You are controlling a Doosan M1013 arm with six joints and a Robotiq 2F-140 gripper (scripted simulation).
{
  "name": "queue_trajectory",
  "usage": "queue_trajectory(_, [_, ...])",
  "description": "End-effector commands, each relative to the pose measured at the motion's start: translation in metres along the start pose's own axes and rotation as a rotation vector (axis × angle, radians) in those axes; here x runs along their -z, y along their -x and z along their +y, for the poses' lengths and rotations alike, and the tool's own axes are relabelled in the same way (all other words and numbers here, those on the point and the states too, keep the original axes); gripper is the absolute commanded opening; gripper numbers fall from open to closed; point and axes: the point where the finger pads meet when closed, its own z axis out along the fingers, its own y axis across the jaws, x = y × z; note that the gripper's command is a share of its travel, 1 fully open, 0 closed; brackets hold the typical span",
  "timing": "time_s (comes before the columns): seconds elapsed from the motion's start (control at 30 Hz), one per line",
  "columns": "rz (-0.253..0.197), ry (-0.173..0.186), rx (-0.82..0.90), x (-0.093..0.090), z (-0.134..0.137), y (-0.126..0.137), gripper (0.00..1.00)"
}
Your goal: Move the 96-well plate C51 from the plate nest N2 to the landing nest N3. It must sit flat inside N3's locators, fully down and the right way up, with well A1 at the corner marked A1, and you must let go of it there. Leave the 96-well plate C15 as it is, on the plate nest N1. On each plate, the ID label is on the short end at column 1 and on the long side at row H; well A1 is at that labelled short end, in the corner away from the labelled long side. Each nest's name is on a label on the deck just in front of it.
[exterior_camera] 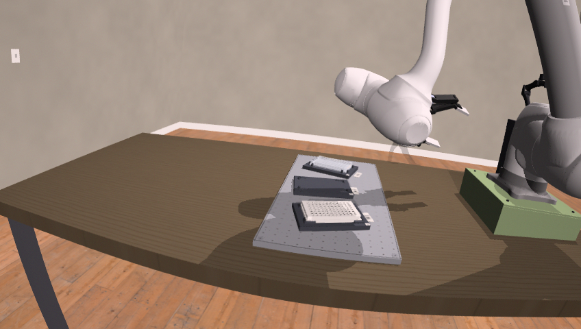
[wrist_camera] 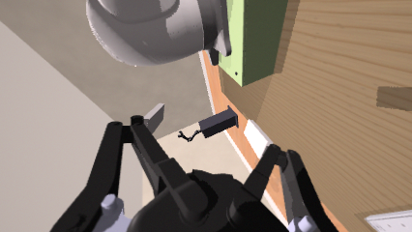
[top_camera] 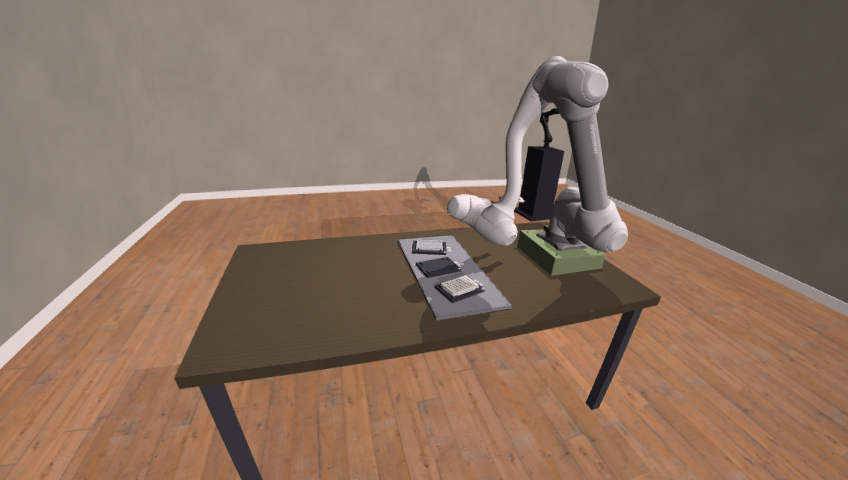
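Observation:
Three dark nests lie in a row on a grey deck plate (exterior_camera: pixel 326 212). The far nest holds a pale 96-well plate (exterior_camera: pixel 331 164) (top_camera: pixel 429 245). The middle nest (exterior_camera: pixel 322 186) (top_camera: pixel 439 265) is empty. The near nest holds a white 96-well plate (exterior_camera: pixel 331 211) (top_camera: pixel 460 287). The labels are too small to read, so I cannot tell which plate is C51 or which nest is which. My gripper (exterior_camera: pixel 448 125) hangs in the air to the right of the deck, well above the table, open and empty. In the wrist view the gripper (wrist_camera: pixel 205 127) points away from the plates towards the wall.
The arm's green base block (exterior_camera: pixel 517 208) (top_camera: pixel 559 252) stands on the table right of the deck. A black box (top_camera: pixel 540 181) stands behind it. The arm's white wrist (exterior_camera: pixel 387 105) hangs above the deck's far right side.

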Motion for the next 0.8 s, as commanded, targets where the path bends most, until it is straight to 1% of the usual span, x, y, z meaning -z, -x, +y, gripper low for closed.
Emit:
queue_trajectory(0.0, [0.199, 0.029, -0.193, 0.037, 0.043, 0.015, 1.00])
queue_trajectory(0.03, [0.242, 0.036, -0.236, 0.054, 0.061, 0.022, 1.00])
queue_trajectory(0.07, [0.285, 0.043, -0.278, 0.058, 0.066, 0.024, 1.00])
queue_trajectory(0.1, [0.328, 0.049, -0.320, 0.058, 0.066, 0.024, 1.00])
queue_trajectory(0.13, [0.371, 0.057, -0.363, 0.080, 0.090, 0.033, 1.00])
queue_trajectory(0.2, [0.371, 0.057, -0.363, 0.080, 0.090, 0.033, 1.00])
queue_trajectory(0.23, [0.479, 0.073, -0.469, 0.081, 0.092, 0.033, 1.00])
queue_trajectory(0.27, [0.514, 0.080, -0.504, 0.105, 0.118, 0.043, 1.00])
queue_trajectory(0.33, [0.599, 0.092, -0.589, 0.105, 0.118, 0.043, 1.00])
queue_trajectory(0.37, [0.642, 0.099, -0.630, 0.129, 0.144, 0.053, 1.00])
queue_trajectory(0.43, [0.728, 0.112, -0.715, 0.129, 0.144, 0.053, 1.00])
queue_trajectory(0.47, [0.771, 0.119, -0.757, 0.153, 0.170, 0.063, 1.00])
queue_trajectory(0.53, [0.855, 0.132, -0.841, 0.153, 0.170, 0.063, 1.00])
queue_trajectory(0.57, [0.898, 0.139, -0.883, 0.174, 0.193, 0.072, 1.00])
queue_trajectory(0.63, [0.982, 0.152, -0.967, 0.174, 0.193, 0.072, 1.00])
queue_trajectory(0.67, [1.006, 0.156, -0.991, 0.174, 0.193, 0.072, 1.00])
queue_trajectory(0.7, [1.064, 0.165, -1.047, 0.192, 0.213, 0.080, 1.00])
queue_trajectory(0.77, [1.064, 0.165, -1.047, 0.192, 0.213, 0.080, 1.00])
